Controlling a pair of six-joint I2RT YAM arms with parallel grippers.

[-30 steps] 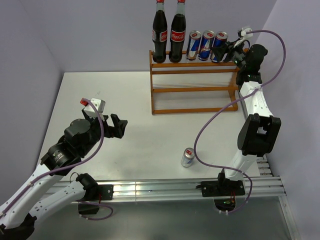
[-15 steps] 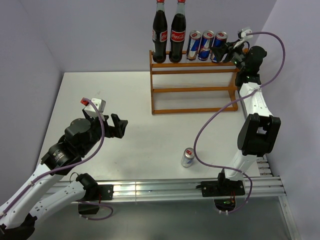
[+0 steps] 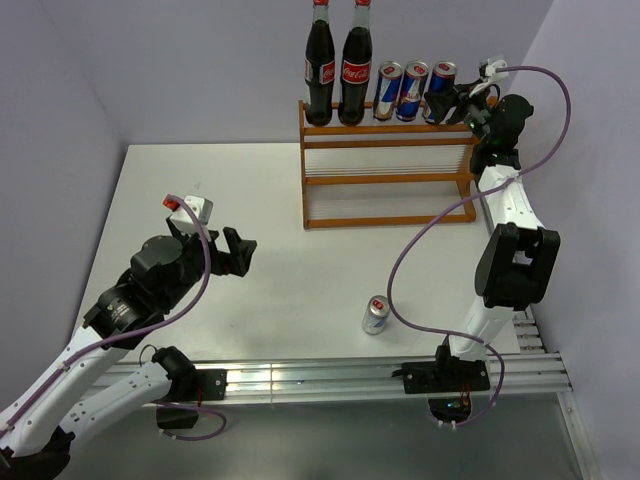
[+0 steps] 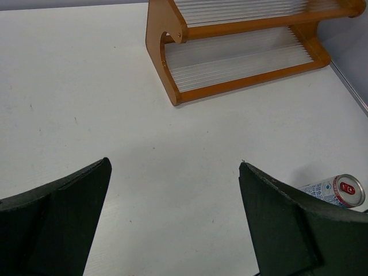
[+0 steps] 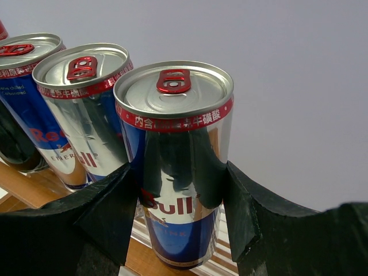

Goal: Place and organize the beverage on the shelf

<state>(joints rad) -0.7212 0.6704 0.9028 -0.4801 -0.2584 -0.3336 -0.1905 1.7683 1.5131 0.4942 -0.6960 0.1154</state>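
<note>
Pale walls close in a white counter (image 3: 220,190), with the wooden shelf (image 3: 390,185) standing at its far side. Starting at the right end effector (image 5: 181,195), we see its two dark fingers (image 5: 115,201) pressed against the sides of a blue-and-silver can (image 5: 175,115), closed on its lower half. That gripped can stands upright at the right end of the shelf's top tier, red pull tab up. Just beside it to the left stand two more cans (image 5: 86,98) of the same kind, close together in a row. Further left on the same tier, from overhead, we see two cola bottles (image 3: 338,65) with red caps and red labels, side by side at the left end. The lower tier shows only its pale rails.

The left end effector (image 4: 174,167) hangs over the near left part of the counter, well apart from the shelf. Its fingers are spread as wide as they go, and nothing is between them. The fourth can (image 3: 376,315) stands upright by itself on the counter, near the front edge and between the two arms, closer to the right arm's base.
</note>
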